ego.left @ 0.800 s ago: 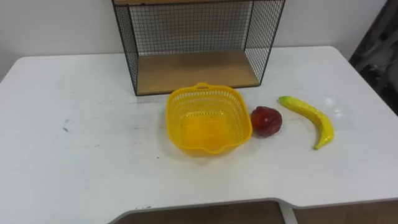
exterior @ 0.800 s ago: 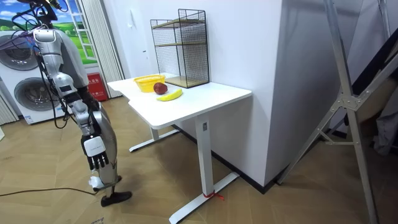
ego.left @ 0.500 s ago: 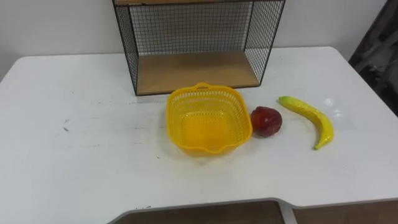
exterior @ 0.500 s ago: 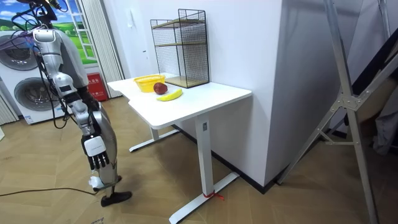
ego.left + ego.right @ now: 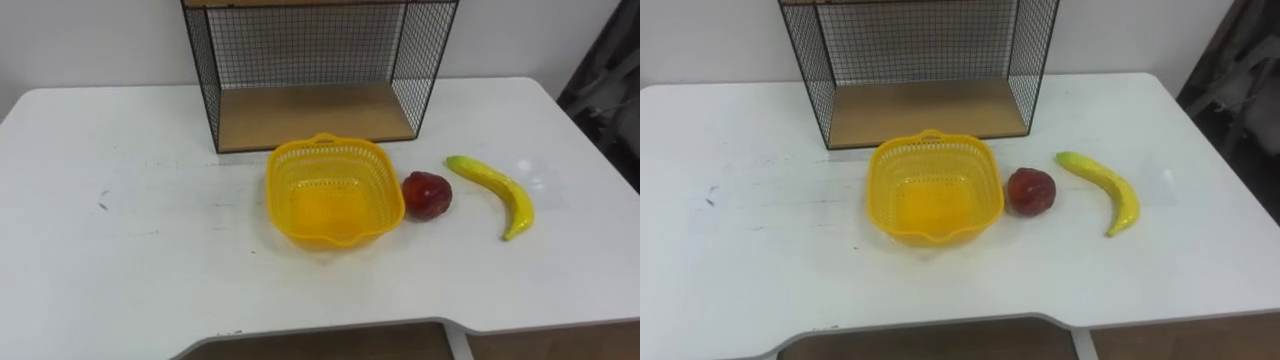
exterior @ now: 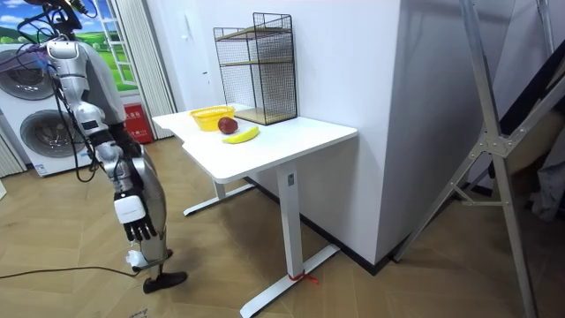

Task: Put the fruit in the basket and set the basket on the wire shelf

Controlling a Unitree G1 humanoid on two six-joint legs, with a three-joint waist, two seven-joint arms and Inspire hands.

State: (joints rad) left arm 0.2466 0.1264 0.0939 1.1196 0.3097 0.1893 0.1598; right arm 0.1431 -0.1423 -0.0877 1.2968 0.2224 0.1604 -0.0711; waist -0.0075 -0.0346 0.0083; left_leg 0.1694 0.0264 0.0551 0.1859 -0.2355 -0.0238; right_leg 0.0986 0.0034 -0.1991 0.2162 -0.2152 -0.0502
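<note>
The black wire shelf with wooden boards (image 5: 312, 116) is cut off by the top edge of the eye views, so just its lower compartment can be read, open toward the robot. A dark mottled shape at the far right edge is too cropped to identify. On the white counter (image 5: 120, 260), in front of the shelf, sits the yellow perforated plastic basket (image 5: 290, 170), nothing inside it; the dark red apple (image 5: 427, 195) lies just beside its right wall, and the curved yellow banana (image 5: 495, 188) lies farther right, apart from the apple. A few small dark marks (image 5: 104, 207) fleck the counter's left half. In the room view the robot stands off the counter's long front side at that view's left, before 2 washing machines (image 6: 40, 132) on a wood-plank floor (image 6: 79, 300); its right hand (image 6: 132, 231) hangs low, fingers slack, holding nothing.
</note>
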